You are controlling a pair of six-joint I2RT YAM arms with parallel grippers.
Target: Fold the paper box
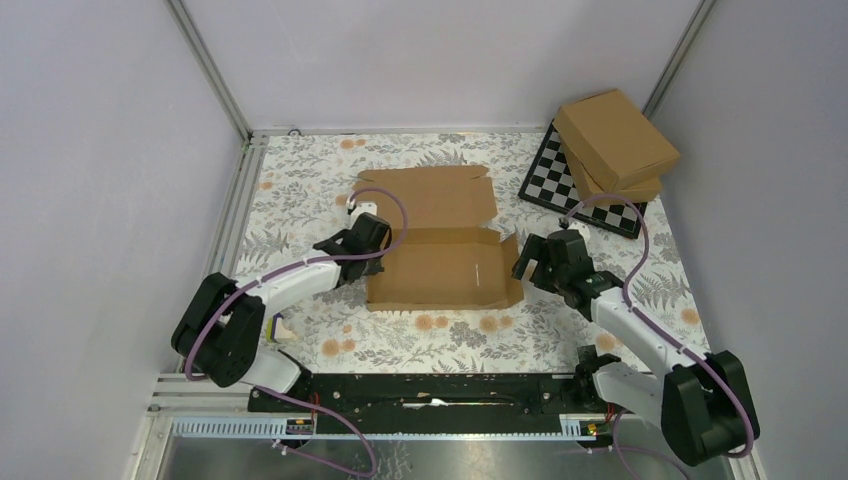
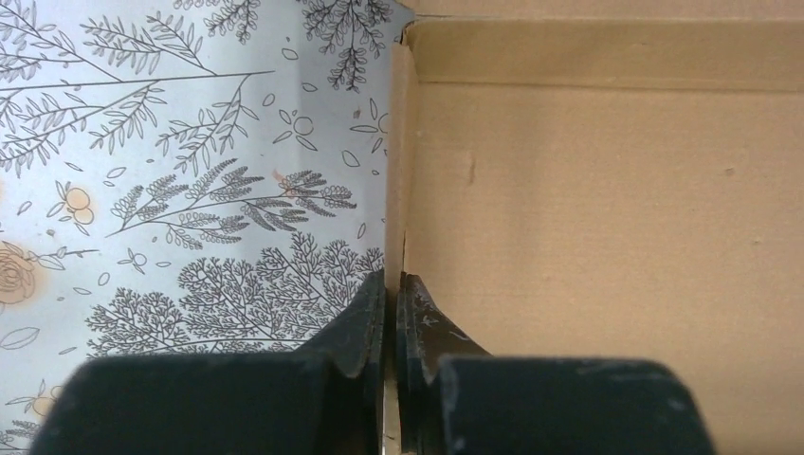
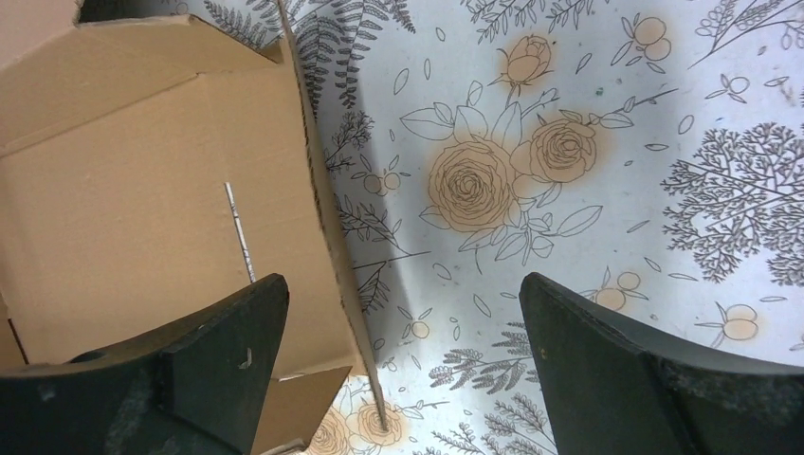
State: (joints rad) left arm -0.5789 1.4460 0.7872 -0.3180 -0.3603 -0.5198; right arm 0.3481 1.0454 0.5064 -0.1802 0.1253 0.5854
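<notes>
Cardboard sits at the middle of the tabletop (image 1: 470, 335): the paper box (image 1: 440, 262) lies half formed, with its base panel flat between the two arms, its lid panel spread flat on the far side, and its short side walls raised. The left pincer (image 2: 391, 284) is closed tight on the box's left wall, the thin cardboard edge running straight into the slit between its fingers. That grip looks meant to keep the wall upright and stop the blank from sliding. The right pincer (image 3: 403, 284) stands wide apart and holds nothing. It straddles the right wall, which rises nearer the finger (image 3: 218, 351) on the box's side than the other, and seems placed to pinch or press that wall in next. The tabletop wears a pale cloth printed with grey ferns and orange roses, lying smooth. At the far right corner a chessboard (image 1: 560, 185) carries two ready-made boxes (image 1: 615, 140) stacked askew, well apart from the work. Plain white walls with metal corner posts close in the space.
</notes>
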